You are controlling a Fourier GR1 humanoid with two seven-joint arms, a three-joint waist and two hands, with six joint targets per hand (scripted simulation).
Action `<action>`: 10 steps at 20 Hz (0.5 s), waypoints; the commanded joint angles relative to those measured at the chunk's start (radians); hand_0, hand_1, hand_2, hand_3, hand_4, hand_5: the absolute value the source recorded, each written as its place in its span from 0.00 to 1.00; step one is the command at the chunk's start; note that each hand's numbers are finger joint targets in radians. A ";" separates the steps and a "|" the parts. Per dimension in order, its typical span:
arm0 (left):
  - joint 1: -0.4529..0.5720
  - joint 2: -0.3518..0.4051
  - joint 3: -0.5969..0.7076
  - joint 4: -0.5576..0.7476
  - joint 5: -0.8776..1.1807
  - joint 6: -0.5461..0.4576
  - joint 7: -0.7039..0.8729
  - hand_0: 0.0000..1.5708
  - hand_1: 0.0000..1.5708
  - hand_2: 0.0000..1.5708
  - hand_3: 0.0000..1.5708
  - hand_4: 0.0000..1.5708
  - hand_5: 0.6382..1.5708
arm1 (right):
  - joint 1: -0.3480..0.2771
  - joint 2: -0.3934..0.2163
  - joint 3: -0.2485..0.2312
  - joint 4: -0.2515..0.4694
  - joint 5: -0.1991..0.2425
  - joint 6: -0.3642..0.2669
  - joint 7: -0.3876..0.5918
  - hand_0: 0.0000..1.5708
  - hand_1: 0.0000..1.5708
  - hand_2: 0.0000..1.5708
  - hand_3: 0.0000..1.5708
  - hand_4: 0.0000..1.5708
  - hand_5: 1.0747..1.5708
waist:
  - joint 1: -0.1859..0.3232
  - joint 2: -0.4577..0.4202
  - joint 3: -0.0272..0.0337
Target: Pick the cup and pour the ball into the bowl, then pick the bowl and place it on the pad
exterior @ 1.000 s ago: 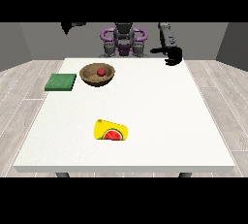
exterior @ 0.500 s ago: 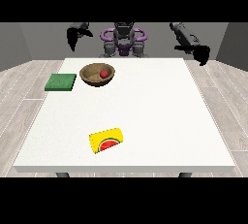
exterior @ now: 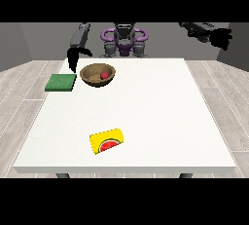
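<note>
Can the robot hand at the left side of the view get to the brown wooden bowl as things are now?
Probably yes. The robot hand at the view's left hangs just beside the brown wooden bowl holding the red ball, and nothing stands between them. The green square pad lies flat below it.

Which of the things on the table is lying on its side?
The yellow cup with the watermelon picture, near the table's front edge. It lies tipped over, while the wooden bowl sits upright holding the red ball, and the green pad lies flat.
</note>
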 commanded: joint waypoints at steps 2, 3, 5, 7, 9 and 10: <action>-0.038 0.083 0.013 -0.039 0.022 -0.022 0.088 0.00 0.00 0.00 0.00 0.00 0.97 | -0.007 -0.042 -0.059 0.225 -0.013 0.076 -0.125 0.00 0.00 0.00 0.00 0.20 1.00 | 0.003 -0.016 0.0000; -0.082 0.089 0.004 -0.029 0.013 -0.001 0.107 0.00 0.00 0.00 0.00 0.00 0.97 | -0.096 -0.039 -0.055 0.248 -0.012 0.048 -0.103 0.00 0.00 0.00 0.00 0.19 1.00 | -0.009 0.014 -0.0004; -0.108 0.108 0.001 -0.052 0.034 -0.013 0.179 0.00 0.00 0.00 0.00 0.00 0.98 | -0.096 -0.036 -0.069 0.341 -0.017 0.064 -0.135 0.00 0.00 0.00 0.00 0.18 1.00 | 0.003 -0.010 0.0002; -0.133 0.107 0.007 -0.065 0.042 -0.007 0.155 0.00 0.00 0.00 0.00 0.00 0.97 | -0.148 -0.012 -0.058 0.404 0.021 0.027 -0.192 0.00 0.00 0.00 0.00 0.20 1.00 | 0.022 0.047 0.0000; -0.108 0.115 -0.002 -0.043 0.047 -0.036 0.188 0.00 0.00 0.00 0.00 0.00 0.96 | -0.195 -0.042 -0.081 0.415 -0.039 0.040 -0.062 0.00 0.00 0.00 0.00 0.22 1.00 | 0.009 -0.031 -0.0009; -0.125 0.149 0.018 -0.060 0.074 -0.062 0.207 0.00 0.00 0.00 0.00 0.00 0.96 | -0.149 -0.026 -0.083 0.480 -0.012 0.051 -0.177 0.00 0.00 0.00 0.00 0.24 1.00 | 0.022 -0.007 -0.0004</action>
